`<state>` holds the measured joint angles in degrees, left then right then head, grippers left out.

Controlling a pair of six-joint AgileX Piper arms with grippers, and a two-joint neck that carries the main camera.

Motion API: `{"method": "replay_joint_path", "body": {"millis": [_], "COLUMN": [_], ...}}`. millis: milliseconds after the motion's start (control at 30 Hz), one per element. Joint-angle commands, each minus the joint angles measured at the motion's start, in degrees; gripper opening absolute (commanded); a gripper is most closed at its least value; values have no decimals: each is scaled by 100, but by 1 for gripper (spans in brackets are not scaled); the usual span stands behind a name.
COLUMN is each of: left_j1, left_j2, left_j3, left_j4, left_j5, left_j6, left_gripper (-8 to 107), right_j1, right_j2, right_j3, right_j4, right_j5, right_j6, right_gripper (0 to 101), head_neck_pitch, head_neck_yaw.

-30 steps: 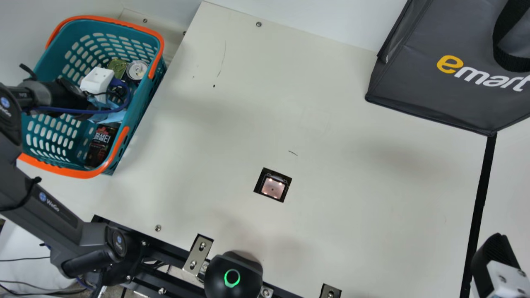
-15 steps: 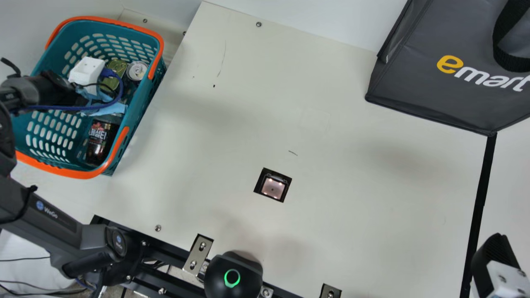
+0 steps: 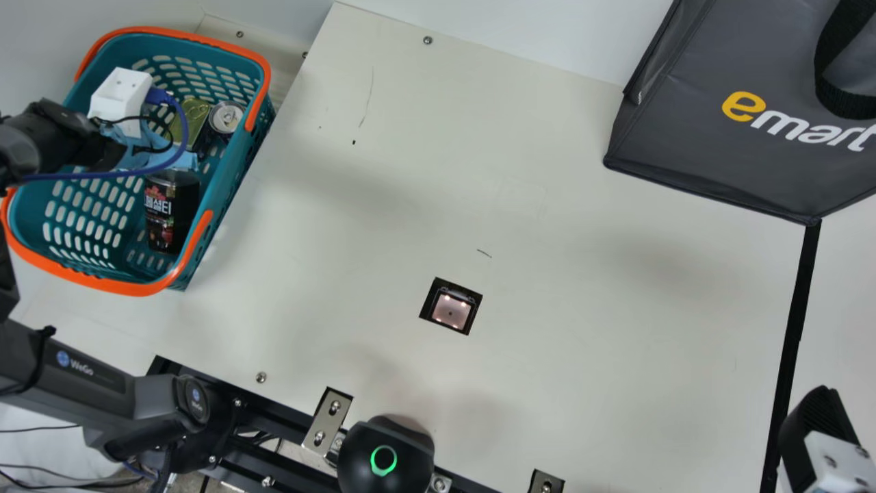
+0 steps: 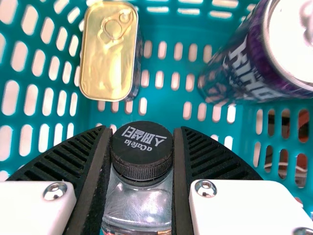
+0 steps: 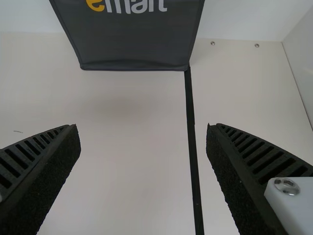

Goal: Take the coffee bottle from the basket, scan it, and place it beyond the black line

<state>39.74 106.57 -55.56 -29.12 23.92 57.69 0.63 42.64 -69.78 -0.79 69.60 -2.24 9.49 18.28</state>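
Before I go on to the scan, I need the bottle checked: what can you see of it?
The bottle is inside the teal basket, cap end up. Its black, ribbed cap is on and has white print on top; below it the shoulder looks like clear plastic. A dark label with white lettering and red patches wraps the body. The left end effector grips it at the cap, one finger against each side. I cannot tell whether its base touches the basket floor.

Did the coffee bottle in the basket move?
Yes. In the main view, the coffee bottle has shifted away from the lower edge of the basket.
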Motion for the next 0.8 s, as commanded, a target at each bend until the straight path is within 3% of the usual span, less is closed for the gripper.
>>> {"method": "replay_joint_path", "body": {"millis": [0, 767], "left_j1": [10, 183], "left_j2": [-51, -675], "left_j3": [-3, -239], "left_j4": [-75, -472], "left_j5": [32, 549], "left_j6": [38, 237], "left_gripper": [10, 10], "right_j1": [0, 0], "right_j2": [0, 0], "right_j3": [0, 0], "right_j4": [0, 0], "right_j5": [0, -6], "right_j6": [0, 0], "right_gripper": [91, 91], "head_neck_pitch": [-157, -157], "head_neck_yaw": [14, 14]}}
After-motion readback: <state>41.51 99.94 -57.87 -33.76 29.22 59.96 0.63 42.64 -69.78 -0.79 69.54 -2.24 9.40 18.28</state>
